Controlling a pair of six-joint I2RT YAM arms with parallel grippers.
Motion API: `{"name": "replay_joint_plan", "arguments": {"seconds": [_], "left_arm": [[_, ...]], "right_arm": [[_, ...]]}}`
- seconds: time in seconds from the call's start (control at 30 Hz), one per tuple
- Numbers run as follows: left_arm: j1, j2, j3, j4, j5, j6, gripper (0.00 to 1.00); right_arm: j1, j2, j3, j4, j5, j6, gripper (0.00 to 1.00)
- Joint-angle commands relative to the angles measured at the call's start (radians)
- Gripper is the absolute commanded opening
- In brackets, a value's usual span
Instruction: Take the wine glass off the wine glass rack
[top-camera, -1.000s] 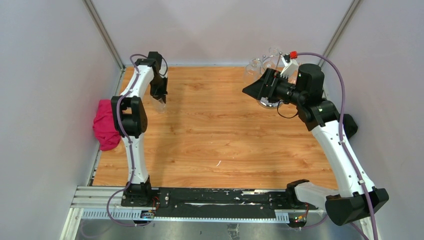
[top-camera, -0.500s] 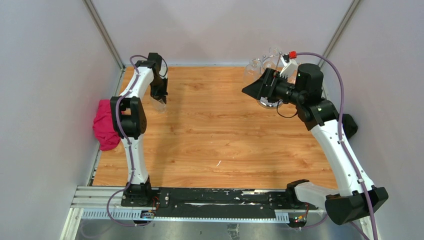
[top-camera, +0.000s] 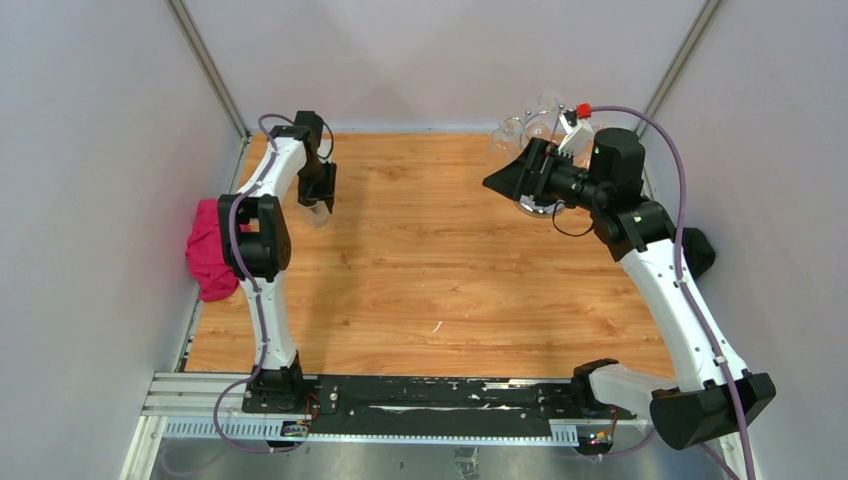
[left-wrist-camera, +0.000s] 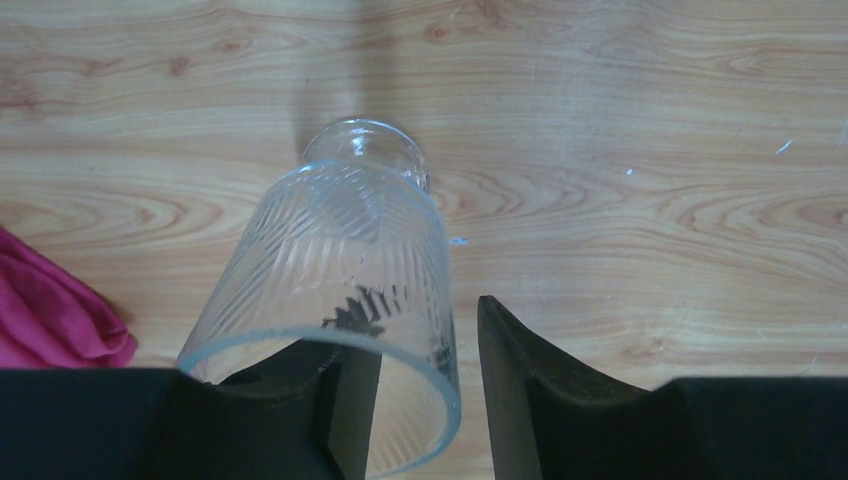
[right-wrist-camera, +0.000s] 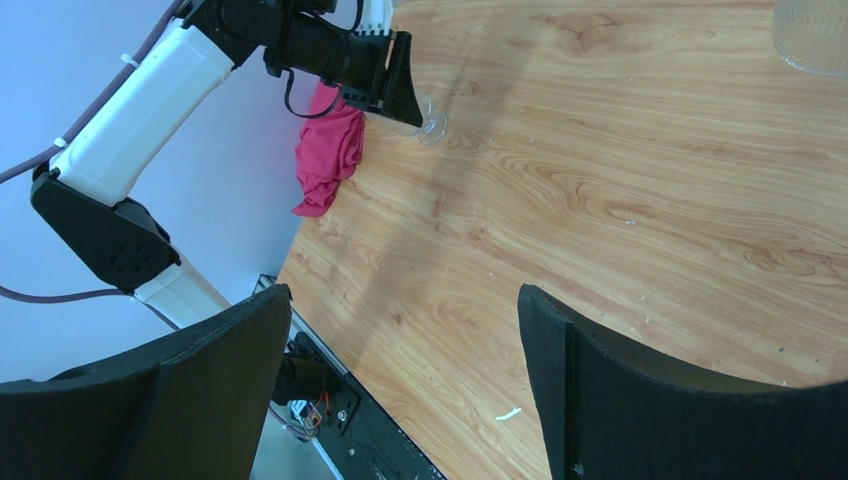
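A ribbed clear wine glass (left-wrist-camera: 340, 250) stands with its foot on the wooden table at the far left (top-camera: 318, 211). My left gripper (left-wrist-camera: 420, 330) straddles its rim from above. One finger (left-wrist-camera: 345, 390) sits inside the bowl; the other finger (left-wrist-camera: 520, 380) is outside, a small gap away from the wall. The jaws are open and grip nothing. The chrome wine glass rack (top-camera: 545, 112) stands at the back right, partly hidden behind my right arm, with clear glasses (top-camera: 508, 135) hanging on it. My right gripper (right-wrist-camera: 402, 295) hovers wide open in front of the rack (top-camera: 505, 178), holding nothing.
A pink cloth (top-camera: 210, 250) lies at the table's left edge beside the left arm. Part of another glass (right-wrist-camera: 812, 35) shows at the top right of the right wrist view. Grey walls close in the table on three sides.
The left gripper's jaws have parted and let go of the wine glass's wall. The glass stays where it was. The right arm has hardly moved.
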Motion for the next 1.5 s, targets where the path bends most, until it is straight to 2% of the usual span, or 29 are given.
{"name": "replay_joint_plan", "arguments": {"seconds": [0.0, 0.43, 0.63, 0.73, 0.87, 0.93, 0.97, 1.03, 1.07, 1.1, 1.3, 1.47], "left_arm": [[0.005, -0.083, 0.005, -0.014, -0.040, -0.005, 0.45], [0.005, -0.221, 0.046, -0.016, -0.010, -0.029, 0.47], [-0.002, -0.343, 0.157, -0.009, 0.116, -0.079, 0.46], [-0.024, -0.428, 0.211, 0.046, 0.236, -0.109, 0.46], [-0.091, -0.552, 0.171, 0.220, 0.390, -0.172, 0.52], [-0.122, -0.635, 0.059, 0.418, 0.523, -0.275, 0.55], [-0.138, -0.687, -0.071, 0.629, 0.610, -0.355, 0.56], [-0.150, -0.778, -0.265, 1.126, 0.755, -0.627, 0.62], [-0.161, -0.801, -0.348, 1.325, 0.798, -0.745, 0.64], [-0.174, -0.809, -0.386, 1.411, 0.813, -0.799, 0.65], [-0.309, -0.817, -0.426, 1.426, 0.807, -0.713, 0.67], [-0.344, -0.804, -0.486, 1.429, 0.770, -0.713, 0.71]], "right_arm": [[-0.016, -0.002, -0.022, 0.015, -0.013, 0.007, 0.89], [-0.016, -0.014, -0.035, 0.019, -0.007, 0.009, 0.89], [-0.020, 0.002, -0.046, 0.017, 0.011, -0.003, 0.89], [-0.029, 0.014, -0.048, 0.019, 0.014, -0.005, 0.89], [-0.045, 0.024, -0.047, 0.023, 0.030, -0.001, 0.88], [-0.063, 0.026, -0.046, 0.030, 0.038, 0.002, 0.88], [-0.079, 0.028, -0.045, 0.033, 0.033, 0.005, 0.88], [-0.120, 0.036, -0.038, 0.036, 0.013, 0.013, 0.88], [-0.146, 0.040, -0.036, 0.038, 0.000, 0.021, 0.87], [-0.173, 0.042, -0.033, 0.041, -0.012, 0.027, 0.87], [-0.370, 0.054, -0.019, 0.056, -0.078, 0.049, 0.87], [-0.496, 0.068, -0.048, 0.105, -0.115, 0.086, 0.87]]}}
